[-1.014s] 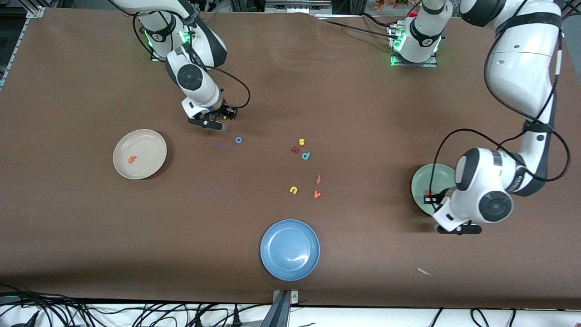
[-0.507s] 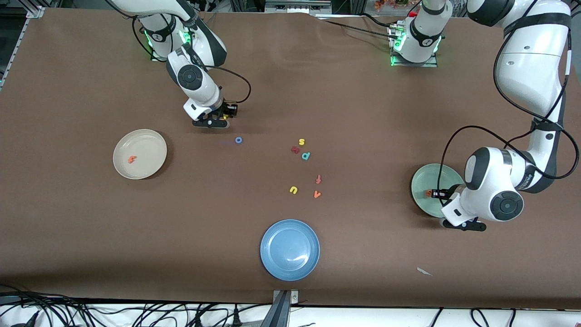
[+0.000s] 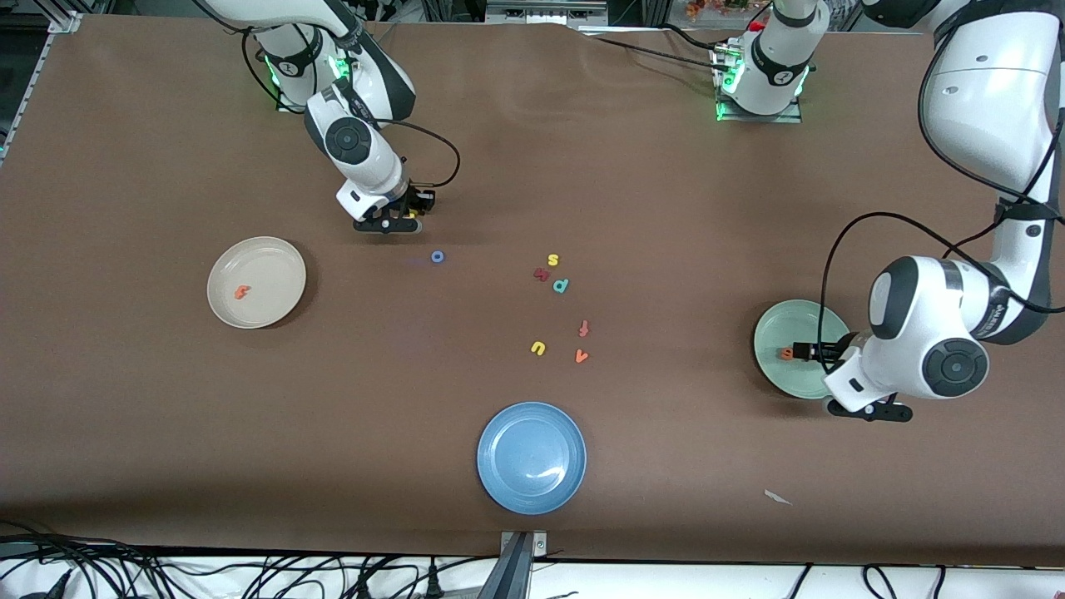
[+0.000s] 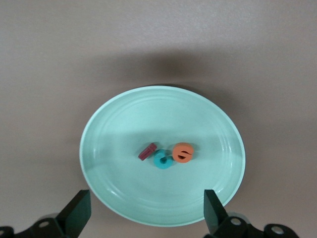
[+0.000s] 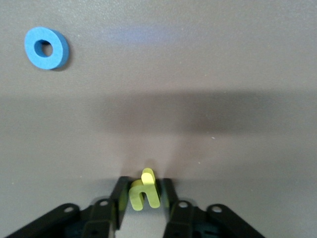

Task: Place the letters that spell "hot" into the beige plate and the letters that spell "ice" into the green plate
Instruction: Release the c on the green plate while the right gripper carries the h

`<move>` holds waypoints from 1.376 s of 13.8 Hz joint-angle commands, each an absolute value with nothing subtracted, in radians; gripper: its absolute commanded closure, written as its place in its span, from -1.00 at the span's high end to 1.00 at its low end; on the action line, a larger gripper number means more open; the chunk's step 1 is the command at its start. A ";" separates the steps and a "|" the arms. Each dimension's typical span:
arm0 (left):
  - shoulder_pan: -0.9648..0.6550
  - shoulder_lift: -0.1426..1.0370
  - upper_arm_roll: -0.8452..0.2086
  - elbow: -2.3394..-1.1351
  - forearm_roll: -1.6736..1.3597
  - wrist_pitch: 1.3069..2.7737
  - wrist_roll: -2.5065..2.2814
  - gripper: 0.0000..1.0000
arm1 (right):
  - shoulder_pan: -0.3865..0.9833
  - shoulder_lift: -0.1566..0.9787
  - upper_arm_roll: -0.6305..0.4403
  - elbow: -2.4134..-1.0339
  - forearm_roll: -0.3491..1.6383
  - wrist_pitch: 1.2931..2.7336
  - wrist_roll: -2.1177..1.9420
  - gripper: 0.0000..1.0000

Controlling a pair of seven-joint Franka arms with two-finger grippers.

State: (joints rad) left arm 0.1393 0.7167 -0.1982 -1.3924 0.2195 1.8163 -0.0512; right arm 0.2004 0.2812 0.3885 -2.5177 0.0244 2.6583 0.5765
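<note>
- Sitting toward the right arm's end of the worktop, the beige plate (image 3: 256, 282) is holding only the orange t (image 3: 241, 292).
- Gripping the yellow h (image 5: 144, 190), the right gripper (image 3: 398, 223) jaws are clenching it just above the worktop.
- Lying nearby, the blue o (image 3: 438, 257) is awaiting pickup.
- Hovering released over the green plate (image 4: 114, 129), the left gripper (image 4: 143, 213) is showing i (image 4: 146, 151), c (image 4: 162, 159) and e (image 4: 183, 152) delivered.
</note>
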 commanded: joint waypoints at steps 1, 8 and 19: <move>0.181 0.661 -0.198 -1.419 0.195 1.773 -0.017 1.00 | 0.199 0.276 0.388 -2.540 0.015 2.671 0.571 -0.71; 0.224 0.583 -0.199 -1.419 0.140 1.689 -0.014 1.00 | 0.198 0.089 0.258 -2.478 0.015 2.414 0.504 -0.81; 0.178 0.332 -0.154 -1.547 0.046 1.635 -0.014 1.00 | 0.129 0.311 -0.149 -2.249 -0.178 2.338 0.046 -0.76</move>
State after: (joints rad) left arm 0.2128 0.4626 -0.1963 -1.4254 0.0743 1.6287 -0.0374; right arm 0.1430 0.2380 -0.1547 -2.3042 -0.1628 2.3310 0.0811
